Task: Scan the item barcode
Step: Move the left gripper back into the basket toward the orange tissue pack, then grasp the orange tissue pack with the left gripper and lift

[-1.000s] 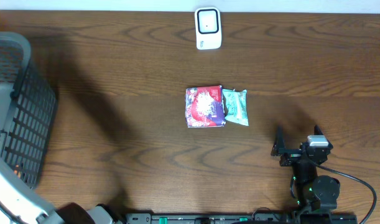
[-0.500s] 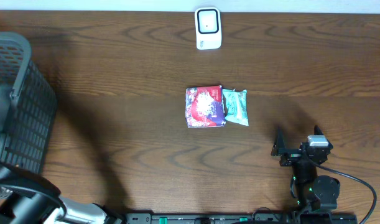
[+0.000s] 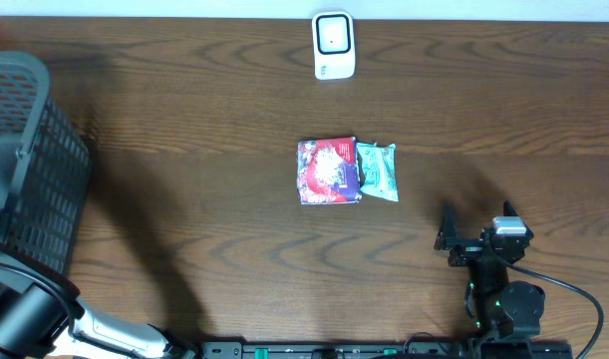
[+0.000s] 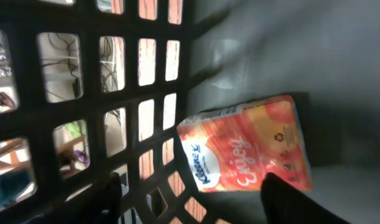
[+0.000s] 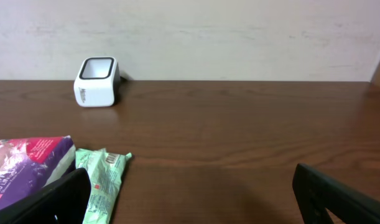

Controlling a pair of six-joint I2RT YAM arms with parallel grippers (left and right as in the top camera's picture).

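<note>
Hovering inside the basket (image 3: 45, 170), well apart from the scanner (image 3: 334, 45), the left tool (image 4: 193, 186) is standing with jaws spread, released, gripping nothing. Orange tissue pack (image 4: 245, 149) is lying loose on the basket floor, probably one item dealt with. Red packet (image 3: 328, 171) and green packet (image 3: 377, 171) are lying touching on the bench (image 3: 184, 120), short of the scanner, so likely two scans left. Right tool (image 5: 191, 177) is sitting spread wide, empty, further from the scanner than the packets
</note>
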